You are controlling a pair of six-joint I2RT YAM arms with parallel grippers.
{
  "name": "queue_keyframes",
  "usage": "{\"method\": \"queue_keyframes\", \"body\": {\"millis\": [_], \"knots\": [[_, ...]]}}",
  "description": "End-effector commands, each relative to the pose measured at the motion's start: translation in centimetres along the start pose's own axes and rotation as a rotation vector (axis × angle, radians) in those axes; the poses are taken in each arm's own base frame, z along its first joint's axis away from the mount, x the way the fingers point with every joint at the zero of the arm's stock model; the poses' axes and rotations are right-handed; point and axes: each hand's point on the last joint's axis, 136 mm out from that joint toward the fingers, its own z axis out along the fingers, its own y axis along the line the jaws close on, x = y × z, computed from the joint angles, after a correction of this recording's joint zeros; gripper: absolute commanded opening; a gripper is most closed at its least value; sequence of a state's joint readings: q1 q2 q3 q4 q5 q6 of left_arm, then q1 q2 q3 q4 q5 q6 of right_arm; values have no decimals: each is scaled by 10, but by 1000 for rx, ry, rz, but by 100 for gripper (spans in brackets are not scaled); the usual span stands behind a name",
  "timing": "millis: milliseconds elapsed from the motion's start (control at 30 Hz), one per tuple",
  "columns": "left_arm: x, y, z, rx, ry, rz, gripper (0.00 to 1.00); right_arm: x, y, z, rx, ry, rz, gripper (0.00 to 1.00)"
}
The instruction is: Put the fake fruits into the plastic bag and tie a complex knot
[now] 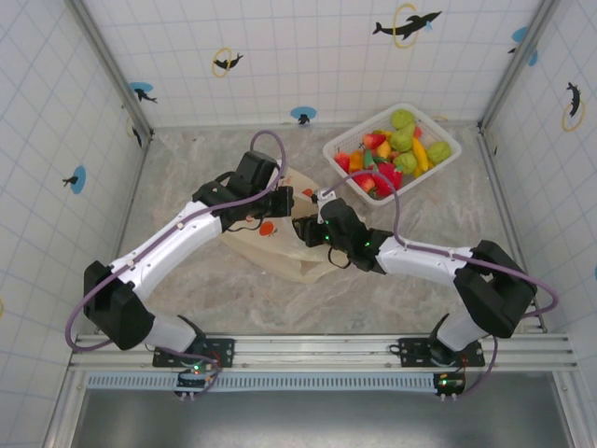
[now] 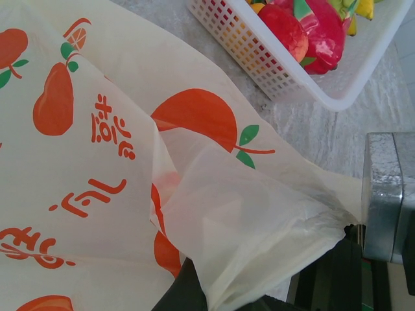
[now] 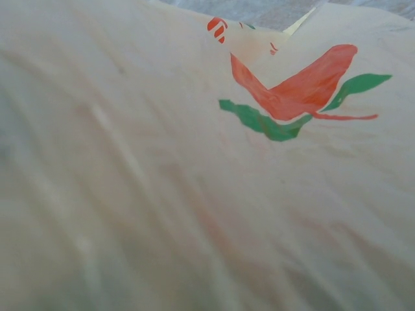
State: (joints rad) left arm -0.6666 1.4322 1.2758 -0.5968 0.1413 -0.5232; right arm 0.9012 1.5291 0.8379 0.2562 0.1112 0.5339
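Crowding the far right corner of the marble surface (image 1: 233,299) is a white lattice basket (image 1: 334,149), heaped with the fake fruits (image 1: 396,149): red, orange, yellow and green pieces piled together, all inside its walls. White tiled walls with dolphin stickers (image 1: 406,23) close in the surface on three sides. Between the basket and the middle of the surface runs the right arm's purple cable (image 1: 395,201), arching over the basket's near rim, and the right arm itself lies slanted across the space just in front of the basket.

The plastic bag (image 1: 280,252) lies crumpled at the middle of the surface, near the basket's left corner but apart from it, with both arms reaching over it from either side. It is thin, cream-yellow film printed with orange-red fruit, green leaves and orange lettering; in the left wrist view the film rises in soft folds and gathers into a bunch low in the picture.

The left tool (image 1: 284,199) sits on the bag's far edge, clenched, with that gathered fold of film pinched beside its dark finger (image 2: 170,297). The right tool (image 1: 306,229) is down on the bag's right side, close to the left one; whether it is released or clenched cannot be told, as its own camera sees blurred cream film and one red-and-green print.
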Motion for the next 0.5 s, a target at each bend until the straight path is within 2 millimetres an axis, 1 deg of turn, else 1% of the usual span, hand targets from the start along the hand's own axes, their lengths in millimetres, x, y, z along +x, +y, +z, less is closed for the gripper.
{"method": "queue_keyframes", "body": {"millis": [0, 167, 467], "knots": [[-3, 1, -7, 1, -22, 1, 0, -19, 10, -6, -26, -39, 2, 69], [-3, 4, -8, -10, -24, -3, 0, -22, 9, -15, -19, -43, -5, 70], [-5, 7, -11, -13, -29, 2, 0, -33, 12, -46, -26, -65, -22, 69]]}}
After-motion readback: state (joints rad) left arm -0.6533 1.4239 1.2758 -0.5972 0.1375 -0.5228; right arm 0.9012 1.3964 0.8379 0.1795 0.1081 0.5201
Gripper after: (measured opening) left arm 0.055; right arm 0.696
